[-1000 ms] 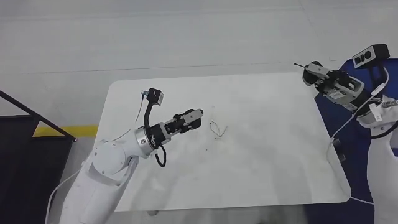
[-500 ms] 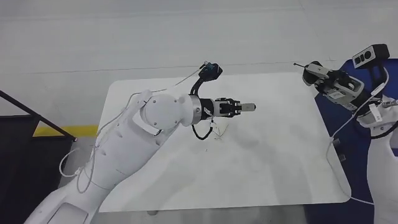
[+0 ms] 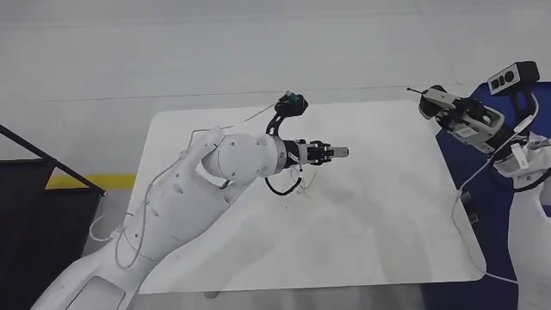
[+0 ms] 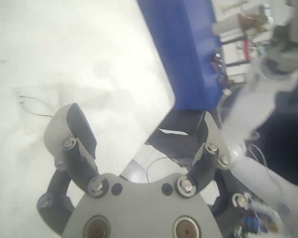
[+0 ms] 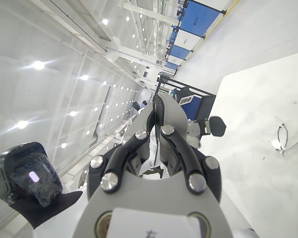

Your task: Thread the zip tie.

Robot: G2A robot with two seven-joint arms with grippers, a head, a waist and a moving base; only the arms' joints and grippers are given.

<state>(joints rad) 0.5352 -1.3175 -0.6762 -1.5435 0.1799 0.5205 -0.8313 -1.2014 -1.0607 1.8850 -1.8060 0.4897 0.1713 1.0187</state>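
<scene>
The left gripper [image 3: 337, 151] hangs over the white table [image 3: 387, 224]. Its fingers [image 4: 73, 122] are spread wide and there is nothing between them. The zip tie [image 3: 303, 177] lies flat on the table, behind the fingertips of this gripper and just beside its wrist, and it does not touch the fingers. In the right wrist view it appears as a black loop [image 5: 279, 136] with a pale thin strand touching it. The right gripper [image 3: 428, 101] is well apart from the zip tie, outside the far corner of the table and above a blue surface [image 4: 183, 50]. Its fingers are pressed together on a thin black strip [image 5: 155, 130], and the end of the strip sticks out past the fingertips.
</scene>
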